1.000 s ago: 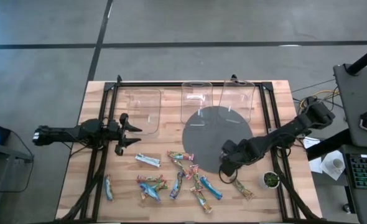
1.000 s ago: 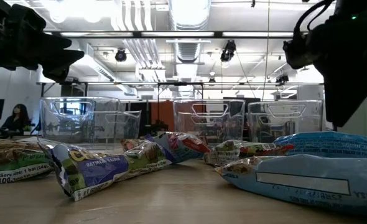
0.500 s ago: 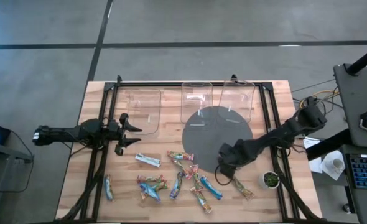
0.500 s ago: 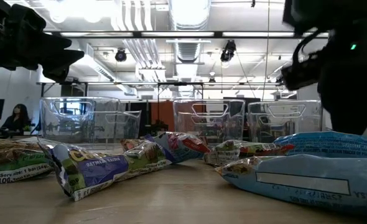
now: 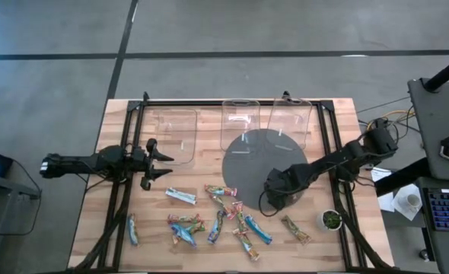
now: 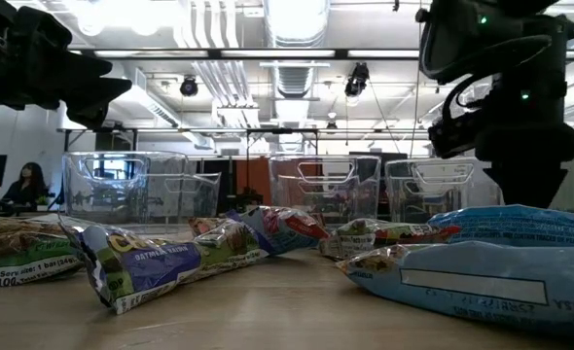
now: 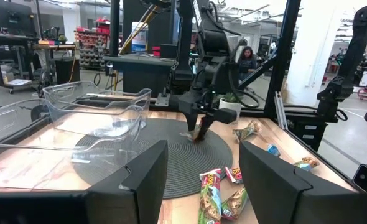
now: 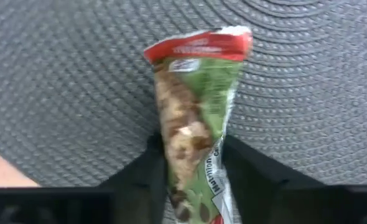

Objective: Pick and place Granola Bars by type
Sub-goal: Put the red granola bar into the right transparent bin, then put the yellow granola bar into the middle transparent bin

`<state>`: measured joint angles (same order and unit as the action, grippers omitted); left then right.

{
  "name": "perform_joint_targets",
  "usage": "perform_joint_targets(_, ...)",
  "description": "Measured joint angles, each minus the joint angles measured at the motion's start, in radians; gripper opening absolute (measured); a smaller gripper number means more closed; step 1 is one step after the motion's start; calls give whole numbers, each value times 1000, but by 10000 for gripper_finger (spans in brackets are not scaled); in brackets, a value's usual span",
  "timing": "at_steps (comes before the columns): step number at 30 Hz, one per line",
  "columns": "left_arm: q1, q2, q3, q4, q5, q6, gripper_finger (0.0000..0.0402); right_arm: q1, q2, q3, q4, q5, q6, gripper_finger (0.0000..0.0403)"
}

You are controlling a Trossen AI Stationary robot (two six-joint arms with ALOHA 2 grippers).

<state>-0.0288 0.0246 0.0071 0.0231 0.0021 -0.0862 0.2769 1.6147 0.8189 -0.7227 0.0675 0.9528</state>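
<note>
Overhead, a wooden surface (image 5: 118, 251) carries a round grey mat (image 5: 249, 161), the landmark for everything else. Behind the mat, three clear plastic bins (image 5: 247, 120) stand in a row along the far edge. At the mat's near edge, the right tool (image 5: 274, 199) points down, its two dark fingers (image 8: 258, 180) closed on one granola bar (image 8: 196, 118) in a green wrapper with red ends. From the wrist camera, this bar sticks out between the fingers, with the mat's woven texture directly behind it. From the other arm's camera, the held bar (image 7: 196, 133) is seen near the mat's edge; whether its tip touches the mat cannot be told. The remaining granola bars (image 5: 217, 221), in blue, green and multicoloured wrappers, lie scattered on bare wood in front of the mat, on the side away from the bins. One more bar (image 5: 294, 229) lies in front of the mat, just beyond the right tool. A small potted plant (image 5: 331, 220) sits farther along on that side. Well off to the mat's left, the left tool (image 5: 157, 164) waits with its fingers partly open, holding nothing.
</note>
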Motion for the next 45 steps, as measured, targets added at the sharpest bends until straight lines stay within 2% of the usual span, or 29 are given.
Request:
perform_joint_targets(4,0,0,0,0,0,0,181,-14,-58,13,7,-12,-15,39)
perform_joint_targets(7,0,0,0,0,0,0,181,-22,-136,40,10,42,6,18)
perform_joint_targets(10,0,0,0,0,0,0,181,-42,-234,61,-7,189,80,21)
perform_joint_targets(14,0,0,0,0,0,0,181,-100,-387,84,-73,474,181,23)
perform_joint_targets(15,0,0,0,0,0,0,181,-131,-421,86,-92,516,194,22)
perform_joint_targets(17,0,0,0,0,0,0,181,-227,-485,83,-112,530,193,23)
perform_joint_targets(21,0,1,0,0,0,0,181,-463,-563,58,-103,493,95,23)
perform_joint_targets(24,0,1,0,0,0,0,181,-654,-569,47,-51,377,-30,23)
perform_joint_targets(26,0,1,0,0,0,0,181,-765,-545,40,-30,287,-117,25)
perform_joint_targets(31,0,1,0,0,0,0,181,-929,-449,35,-7,198,-203,69)
perform_joint_targets(34,0,1,0,0,0,0,181,-966,-408,35,30,125,-218,114)
perform_joint_targets(39,0,1,0,0,0,0,181,-941,-393,35,116,108,-258,188)
perform_joint_targets(45,0,1,0,0,0,0,181,-820,-450,35,240,-64,-531,234)
